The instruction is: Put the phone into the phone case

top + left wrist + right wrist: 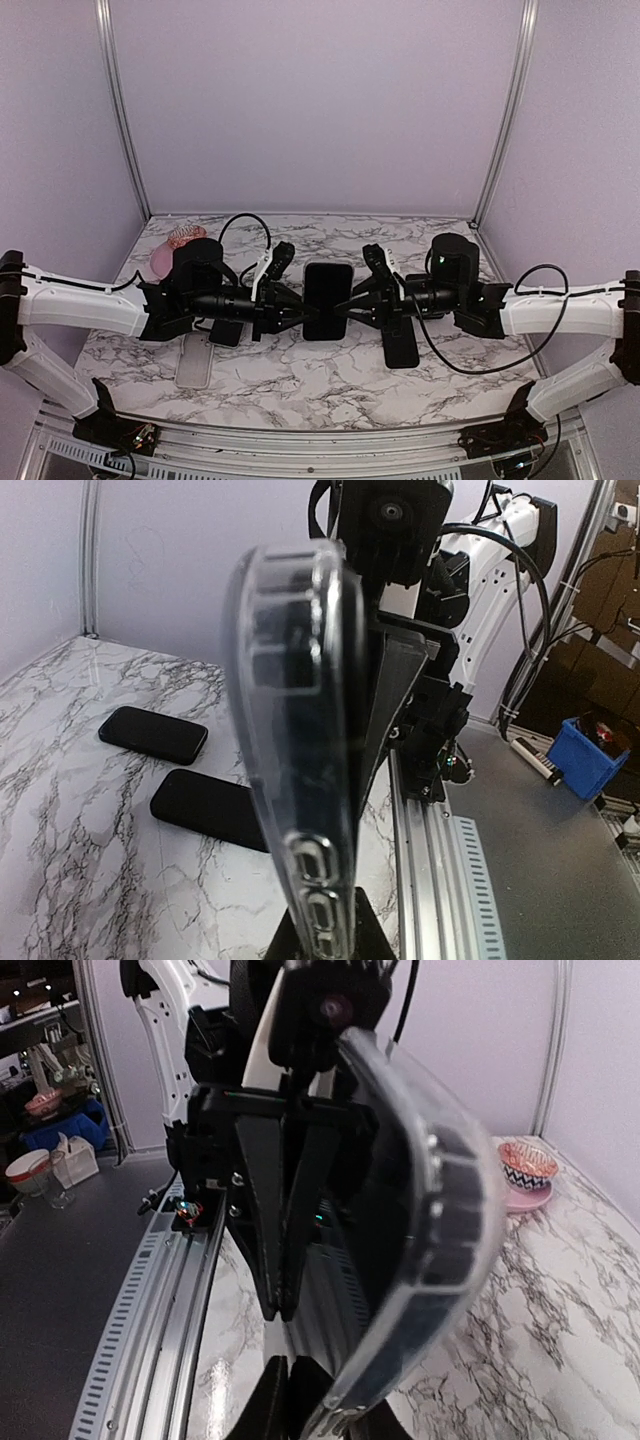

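Observation:
A black phone (328, 290) sits in a clear phone case, held above the table's middle between both arms. My left gripper (308, 316) is shut on its left edge and my right gripper (347, 308) on its right edge. In the left wrist view the phone case (295, 730) stands edge-on, its button side running down into my left gripper (325, 940). In the right wrist view the phone case (450, 1230) bows away from the phone's glossy face (340, 1300), and my right gripper (335, 1415) pinches its lower edge.
Three other black phones (153, 734) (210, 808) (400, 347) lie on the marble table (300, 385), one under the left arm and two under the right arm. A greyish case (193, 366) lies front left. A patterned bowl (527, 1165) on a pink saucer stands at the back left (175, 245).

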You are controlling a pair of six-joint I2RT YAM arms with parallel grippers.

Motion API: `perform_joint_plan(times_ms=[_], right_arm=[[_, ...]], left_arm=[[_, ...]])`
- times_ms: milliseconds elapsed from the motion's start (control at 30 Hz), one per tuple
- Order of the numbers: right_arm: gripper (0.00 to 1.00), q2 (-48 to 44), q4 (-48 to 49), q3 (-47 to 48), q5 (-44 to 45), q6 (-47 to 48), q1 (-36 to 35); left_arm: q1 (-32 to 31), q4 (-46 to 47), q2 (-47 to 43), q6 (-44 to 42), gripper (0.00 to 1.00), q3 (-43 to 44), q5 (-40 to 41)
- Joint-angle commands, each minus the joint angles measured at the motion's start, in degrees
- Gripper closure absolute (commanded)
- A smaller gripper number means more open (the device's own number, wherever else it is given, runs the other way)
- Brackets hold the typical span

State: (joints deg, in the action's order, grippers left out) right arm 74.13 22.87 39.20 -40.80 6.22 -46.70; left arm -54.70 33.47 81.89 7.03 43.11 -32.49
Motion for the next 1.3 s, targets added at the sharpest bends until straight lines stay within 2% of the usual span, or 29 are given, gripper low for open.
perform_joint_plan(times_ms=[0,133,167,200,233,333,467,600,667,700,767,867,967,1000,1033,1100,1133,1167,1267], right_arm=[[0.88,0.1,5.2,0.1,-1.2,-5.2,-0.3],[0.98,0.7,1.5,2.2,-2.9,-5.8,-0.3],[0.99,0.8,0.2,2.9,-2.8,-5.9,-0.3],[1.0,0.9,-1.8,3.7,-2.7,-5.9,-0.2],[1.0,1.0,-3.9,4.4,-2.7,-5.9,0.0],[1.0,0.3,-7.2,5.0,-2.8,-8.6,1.0],[1.0,-2.9,-3.2,3.6,-3.1,-10.8,1.2],[1.0,-4.8,1.2,3.3,-2.0,-11.9,1.2],[1.0,-4.5,1.9,3.7,-2.3,-12.3,1.2],[1.0,-4.2,2.0,4.0,-2.5,-12.5,1.2],[1.0,-3.6,1.9,4.6,-3.0,-12.7,1.2],[1.0,-3.2,1.4,5.0,-3.4,-12.7,1.2],[1.0,-3.1,1.1,5.0,-3.2,-12.4,1.2],[0.96,-3.1,0.8,4.9,-2.8,-12.5,1.2],[0.85,-3.1,0.2,4.8,-1.7,-12.7,1.2],[0.56,-2.7,-1.7,4.0,0.4,-12.3,1.2],[0.48,-2.1,-3.2,3.3,1.0,-11.7,1.2],[0.44,-1.3,-4.5,2.4,1.4,-11.6,1.2],[0.43,0.6,-2.8,-0.4,-0.2,-13.4,0.7]], left_arm=[[0.9,15.5,0.1,9.2,1.0,0.7,-4.8],[1.1,15.9,0.8,10.9,1.0,0.8,-5.1],[1.4,16.0,1.1,11.7,0.9,0.7,-4.8],[1.7,16.0,1.2,12.5,0.74,0.5,-4.1],[2.2,16.0,1.1,13.4,0.65,-0.1,-2.5],[4.3,16.0,1.1,15.2,0.6,-2.7,-1.0],[4.2,16.2,4.3,13.1,0.4,-3.8,-8.2],[1.2,16.2,5.7,6.3,0.33,-4.7,-8.0],[0.2,16.1,5.9,4.6,0.36,-4.8,-6.4],[0.1,16.2,5.9,4.5,0.43,-4.7,-5.9],[0.1,16.2,5.8,4.3,0.62,-4.4,-5.3],[0.1,16.4,5.0,3.8,0.97,-4.3,-4.5],[0.1,16.6,4.1,4.0,1.0,-4.7,-3.7],[0.1,16.6,3.9,4.4,1.0,-4.7,-3.6],[0.1,16.7,3.6,4.9,1.0,-4.7,-3.3],[0.1,17.6,3.2,6.2,1.0,-4.6,-3.5],[0.1,18.6,2.9,7.0,1.0,-4.7,-3.6],[0.1,20.3,2.9,7.8,1.0,-4.7,-4.0],[0.1,23.1,3.6,9.6,1.0,-4.5,-5.1]])
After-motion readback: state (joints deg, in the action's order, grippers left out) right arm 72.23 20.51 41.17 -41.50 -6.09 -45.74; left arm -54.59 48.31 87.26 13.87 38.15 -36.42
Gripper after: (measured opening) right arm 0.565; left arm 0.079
